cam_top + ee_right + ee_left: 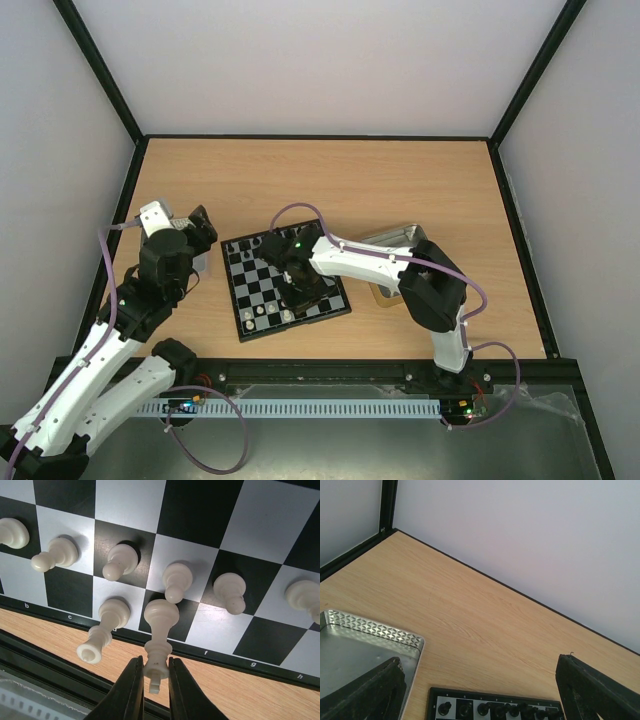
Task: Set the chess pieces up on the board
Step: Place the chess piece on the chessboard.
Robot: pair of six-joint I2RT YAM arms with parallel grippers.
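Right wrist view: the chessboard (190,510), black and silver-grey squares inside a thin black border, fills most of the picture. White letters on that border read b, c, f, g and h. The letters between c and f are covered by pieces. The right pincer (155,661) is clenched on the head of a tall white piece (159,622), one finger against each side, and this piece stands on a back-row square at the board's edge. A second white back-row piece (102,627) stands just beside it. A row of white pawns (175,580) stands on the next rank, with the outermost ones cut off by the frame. The small tip on the held piece is a cross, the top of a king.

Left wrist view: the left pincer (479,680) is released, its two dark fingers spread wide with nothing between them. Below it a row of black pieces (485,709) lines the board's far edge, cut off at the bottom of the frame. A silver tray (370,627) with a patterned rim sits beside the board on the wooden table (470,605).

Top external view: the right arm hides the board's middle and most of another tray (390,234).
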